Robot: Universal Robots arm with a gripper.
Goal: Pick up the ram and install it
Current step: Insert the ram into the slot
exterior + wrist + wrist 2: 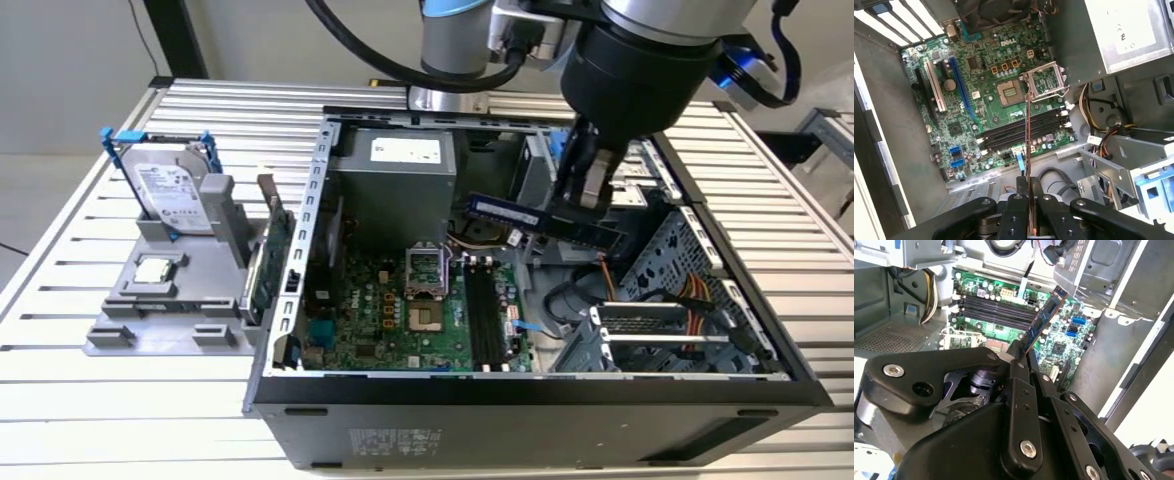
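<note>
Risks first, by size.

Open computer case (534,405): tight walls, with a drive cage (667,255) and loose cables (687,290) just beside the likely way down. Easy to snag or knock on a careless descent.

Motherboard (387,310): bare components crowded around the black memory slots (1024,131). Liable to be scraped by a stick coming down off line.

Memory slots again: narrow, side by side, easy to miss or to enter skewed. In the exterior view, seemingly running crosswise to the stick's length, so probably needing a turn before seating.

Ram (534,218): thin blue stick, pinched near one end between closed jaws. Hanging in the air over the case interior, between the power supply (394,165) and the drive cage, well clear of the board and not seated. Seen edge-on in the first wrist view (1027,150). Gripped off its middle, so apt to pivot or slip under pressing force, and to bend if forced with the latches unaligned.

Around it all, a plain room with a pale wall (67,60). Beneath, a slatted metal surface (80,420). On it, towards the exterior view's left of the case, a grey fixture (160,320) carrying a hard drive (174,195) in a blue frame, and a green card (271,262) standing on edge just beside the case.
</note>
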